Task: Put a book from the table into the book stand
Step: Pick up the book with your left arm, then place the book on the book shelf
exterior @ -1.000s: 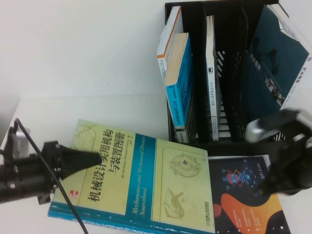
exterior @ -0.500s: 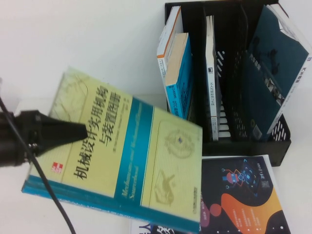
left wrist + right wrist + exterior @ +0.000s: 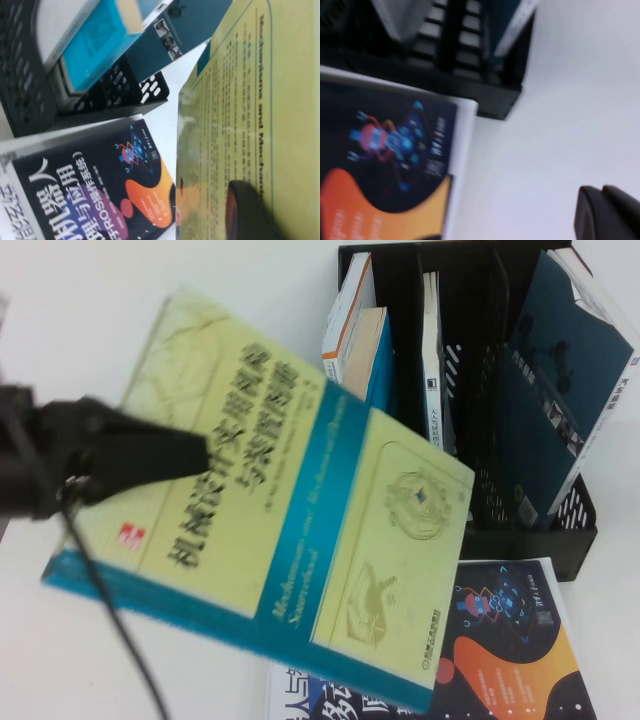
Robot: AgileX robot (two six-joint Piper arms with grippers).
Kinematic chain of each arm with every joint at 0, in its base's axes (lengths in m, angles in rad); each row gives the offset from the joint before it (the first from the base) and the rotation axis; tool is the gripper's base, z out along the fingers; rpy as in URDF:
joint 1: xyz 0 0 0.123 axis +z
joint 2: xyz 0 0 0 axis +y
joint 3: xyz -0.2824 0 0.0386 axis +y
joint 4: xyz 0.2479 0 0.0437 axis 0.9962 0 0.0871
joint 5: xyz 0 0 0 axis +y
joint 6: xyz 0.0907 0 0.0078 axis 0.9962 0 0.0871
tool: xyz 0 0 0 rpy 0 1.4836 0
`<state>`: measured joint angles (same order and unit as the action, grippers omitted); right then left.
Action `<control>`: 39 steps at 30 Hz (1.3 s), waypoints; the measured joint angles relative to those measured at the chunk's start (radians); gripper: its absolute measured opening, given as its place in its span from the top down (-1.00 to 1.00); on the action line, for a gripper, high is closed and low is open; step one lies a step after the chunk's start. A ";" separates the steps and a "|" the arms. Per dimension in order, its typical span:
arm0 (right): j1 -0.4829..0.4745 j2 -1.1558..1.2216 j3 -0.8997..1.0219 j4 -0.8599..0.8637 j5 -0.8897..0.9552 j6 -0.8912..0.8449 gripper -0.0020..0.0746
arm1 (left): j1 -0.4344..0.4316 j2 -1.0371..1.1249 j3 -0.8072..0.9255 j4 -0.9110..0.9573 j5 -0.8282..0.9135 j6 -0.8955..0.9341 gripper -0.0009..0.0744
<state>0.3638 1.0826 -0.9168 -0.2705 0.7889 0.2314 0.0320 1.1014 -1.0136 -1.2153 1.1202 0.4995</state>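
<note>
My left gripper [image 3: 185,455] is shut on the near-left edge of the large yellow-green book [image 3: 300,510] with the teal band. It holds the book tilted in the air, its far corner next to the black mesh book stand [image 3: 575,510]. In the left wrist view one finger [image 3: 245,210] presses on the book's cover [image 3: 250,100], with the stand [image 3: 30,100] beyond. My right gripper [image 3: 601,189] is out of the high view. In the right wrist view it hangs shut and empty over the white table [image 3: 560,100], near the stand's corner [image 3: 490,100].
The black book with orange-purple robot art [image 3: 500,640] lies flat on the table [image 3: 150,300] in front of the stand, partly under the held book. The stand's slots hold several upright books, among them a blue one [image 3: 378,370] and a dark teal one [image 3: 560,370].
My left gripper has lifted the yellow-green book off the table, up and toward the stand. My right arm has drawn back out of the high view.
</note>
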 joint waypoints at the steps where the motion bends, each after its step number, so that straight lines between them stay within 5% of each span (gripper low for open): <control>1: 0.000 0.000 0.000 0.018 -0.014 0.000 0.93 | -0.025 0.000 -0.029 0.032 -0.022 -0.023 0.46; 11: 0.000 0.000 -0.033 0.047 -0.089 -0.022 0.93 | -0.179 0.153 -0.411 0.188 -0.079 -0.216 0.46; 22: 0.000 0.000 -0.265 -0.267 0.086 0.237 0.93 | -0.376 0.517 -0.858 0.380 -0.151 -0.500 0.46; 32: 0.000 0.002 -0.292 -0.230 0.106 0.267 0.93 | -0.430 0.718 -1.184 0.729 -0.086 -0.786 0.46; 39: 0.000 0.002 -0.292 -0.170 0.106 0.267 0.93 | -0.533 0.762 -1.259 0.896 -0.124 -0.912 0.46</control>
<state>0.3638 1.0844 -1.2092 -0.4404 0.8947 0.4981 -0.5009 1.8631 -2.2726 -0.3191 0.9957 -0.4123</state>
